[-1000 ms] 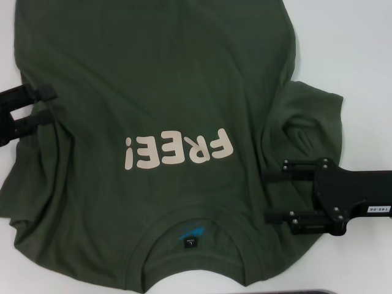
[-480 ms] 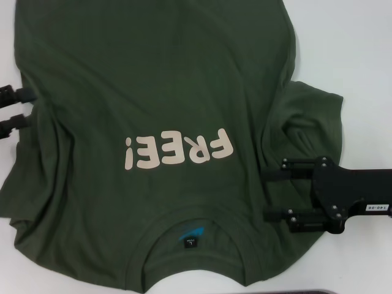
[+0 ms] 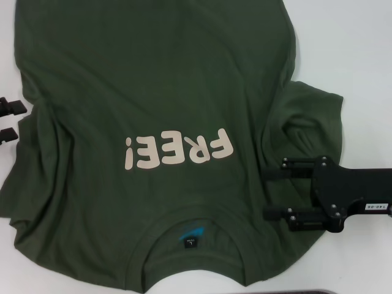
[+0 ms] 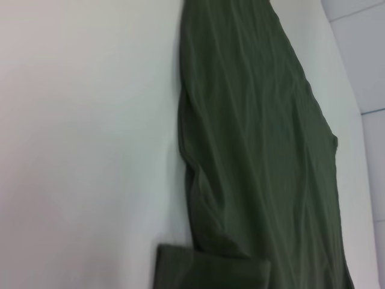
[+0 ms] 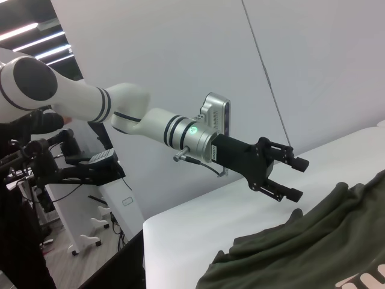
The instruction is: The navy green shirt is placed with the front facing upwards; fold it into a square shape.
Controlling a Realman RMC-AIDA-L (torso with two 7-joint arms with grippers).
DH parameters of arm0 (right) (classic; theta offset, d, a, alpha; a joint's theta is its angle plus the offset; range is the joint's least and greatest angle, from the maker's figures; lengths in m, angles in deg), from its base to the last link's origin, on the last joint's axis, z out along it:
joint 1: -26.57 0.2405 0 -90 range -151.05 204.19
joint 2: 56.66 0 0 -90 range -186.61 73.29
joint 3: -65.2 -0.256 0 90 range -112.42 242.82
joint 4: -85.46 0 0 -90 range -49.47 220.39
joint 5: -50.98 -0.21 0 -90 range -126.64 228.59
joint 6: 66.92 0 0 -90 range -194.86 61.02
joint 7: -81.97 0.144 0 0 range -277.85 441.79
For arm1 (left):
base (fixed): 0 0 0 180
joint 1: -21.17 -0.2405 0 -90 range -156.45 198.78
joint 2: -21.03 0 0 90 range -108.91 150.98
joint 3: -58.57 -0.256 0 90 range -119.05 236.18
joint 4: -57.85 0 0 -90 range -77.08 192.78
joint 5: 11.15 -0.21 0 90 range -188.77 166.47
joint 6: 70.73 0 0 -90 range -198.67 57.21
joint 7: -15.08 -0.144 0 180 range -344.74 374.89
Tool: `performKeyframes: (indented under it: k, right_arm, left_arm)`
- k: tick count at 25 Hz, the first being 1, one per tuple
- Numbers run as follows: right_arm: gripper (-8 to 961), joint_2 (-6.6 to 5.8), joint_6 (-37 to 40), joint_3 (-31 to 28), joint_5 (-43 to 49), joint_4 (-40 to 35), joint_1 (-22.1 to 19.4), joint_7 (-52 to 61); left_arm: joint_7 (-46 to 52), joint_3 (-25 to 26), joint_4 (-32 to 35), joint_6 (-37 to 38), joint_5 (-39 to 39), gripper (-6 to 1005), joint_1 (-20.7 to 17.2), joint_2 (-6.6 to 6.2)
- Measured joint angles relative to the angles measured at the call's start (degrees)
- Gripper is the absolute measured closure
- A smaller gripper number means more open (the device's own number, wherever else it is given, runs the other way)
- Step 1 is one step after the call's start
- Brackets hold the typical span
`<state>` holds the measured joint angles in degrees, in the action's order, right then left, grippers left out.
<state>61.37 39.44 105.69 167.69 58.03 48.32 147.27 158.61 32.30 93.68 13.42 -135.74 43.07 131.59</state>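
We see dark olive-green cotton T-shirt (image 3: 159,122) spread front-up on white table (image 3: 355,55) | left gripper (image 3: 11,120) at its sleeve edge, fingers apart, empty | right gripper (image 3: 269,191) over opposite shoulder, spread, holding nothing.

Even, bright overhead light fell on the white table (image 3: 355,55), leaving only soft, faint shadows along the edge of the shirt (image 3: 153,73) and under the right gripper (image 3: 269,193). The dark cloth read flat and low in contrast, its creases barely lit, while the cream lettering stood out crisply. The left wrist view was soft and slightly blurred, with a dim grey cast over the table. In the right wrist view, ceiling strip lights (image 5: 24,30) glowed at the far corner and the left gripper (image 5: 298,177) appeared sharp against a plain pale wall (image 5: 313,66)
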Motion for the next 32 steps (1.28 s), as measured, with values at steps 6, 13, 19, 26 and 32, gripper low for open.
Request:
performKeyframes:
  k: [6,13,19,26,32]
  right_arm:
    - [222,0.0,0.0,0.0,0.0,0.0,0.0,0.0]
    - [222,0.0,0.0,0.0,0.0,0.0,0.0,0.2]
    - [222,-0.08,0.0,0.0,0.0,0.0,0.1,0.2]
    - [220,-0.09,0.0,-0.2,0.0,0.0,0.0,0.5]
    - [220,-0.15,0.0,-0.2,0.0,0.0,0.0,0.5]
  left_arm:
    - [0.5,0.1,0.1,-1.0,-1.8,250,0.0,-0.19]
    - [1.0,0.1,0.1,-1.4,-3.0,250,0.2,-0.34]
    - [1.0,0.0,-0.2,-2.2,-3.0,248,0.2,-0.38]
    - [0.9,-0.9,-0.5,-3.5,-3.6,249,0.2,-0.01]
    - [0.9,-1.0,-1.1,-3.7,-4.5,249,0.4,0.09]
